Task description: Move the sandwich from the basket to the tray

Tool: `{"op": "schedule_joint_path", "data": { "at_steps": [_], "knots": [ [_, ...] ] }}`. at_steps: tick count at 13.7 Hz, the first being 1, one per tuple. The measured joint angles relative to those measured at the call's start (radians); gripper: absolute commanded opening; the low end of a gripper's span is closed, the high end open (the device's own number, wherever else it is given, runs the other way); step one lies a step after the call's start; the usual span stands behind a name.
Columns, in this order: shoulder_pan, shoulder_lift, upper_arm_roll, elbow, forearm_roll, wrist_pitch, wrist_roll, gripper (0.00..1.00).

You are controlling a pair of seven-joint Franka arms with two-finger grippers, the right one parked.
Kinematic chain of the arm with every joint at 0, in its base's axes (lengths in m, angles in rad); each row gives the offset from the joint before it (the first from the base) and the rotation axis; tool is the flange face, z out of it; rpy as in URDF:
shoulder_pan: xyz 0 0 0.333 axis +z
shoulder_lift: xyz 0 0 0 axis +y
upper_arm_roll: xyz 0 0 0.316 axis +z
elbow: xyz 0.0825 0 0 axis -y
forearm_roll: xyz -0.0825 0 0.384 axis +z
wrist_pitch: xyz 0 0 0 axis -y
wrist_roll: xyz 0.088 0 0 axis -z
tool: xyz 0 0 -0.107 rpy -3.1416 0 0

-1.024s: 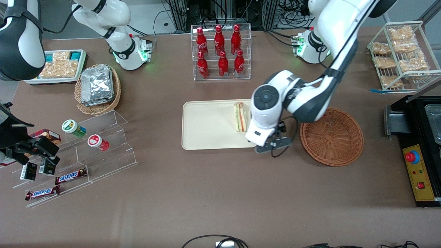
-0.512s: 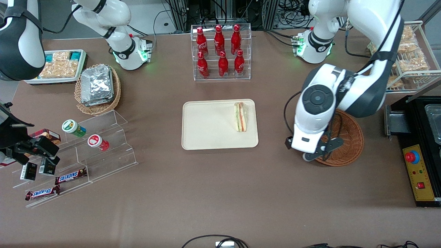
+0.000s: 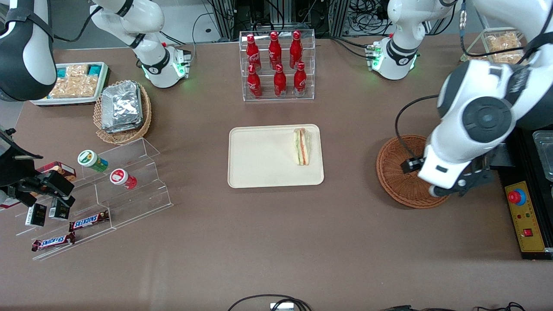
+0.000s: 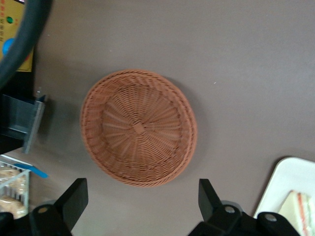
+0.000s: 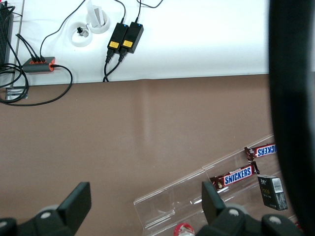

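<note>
The sandwich (image 3: 302,147), a pale wedge with orange and green layers, stands on the cream tray (image 3: 263,168) near the tray's edge that faces the basket. The reddish-brown wicker basket (image 3: 399,172) is empty, and the working arm covers part of it. My left gripper (image 3: 458,186) hangs high over the basket's rim nearest the working arm's end of the table. In the left wrist view the gripper (image 4: 141,191) is open and holds nothing. That view looks down on the basket (image 4: 138,128), a corner of the tray (image 4: 290,177) and the sandwich (image 4: 302,211).
A clear rack of red bottles (image 3: 278,65) stands farther from the camera than the tray. A black box with a red button (image 3: 525,216) and a wire rack of snack packs (image 3: 505,69) flank the basket. A tan basket of foil packs (image 3: 123,110) and an acrylic stand (image 3: 108,185) sit toward the parked arm's end.
My gripper has swung away from the tray's edge, across the basket, toward the working arm's end of the table. The sandwich has stayed where it was on the tray.
</note>
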Motion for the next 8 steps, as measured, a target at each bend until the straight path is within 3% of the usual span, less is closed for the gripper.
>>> {"op": "schedule_joint_path", "data": {
  "at_steps": [5,8],
  "knots": [
    [-0.053,-0.127,0.259,-0.001,-0.150,-0.052,0.316,0.99],
    [-0.057,-0.183,0.315,-0.011,-0.184,-0.076,0.501,0.99]
  ]
}}
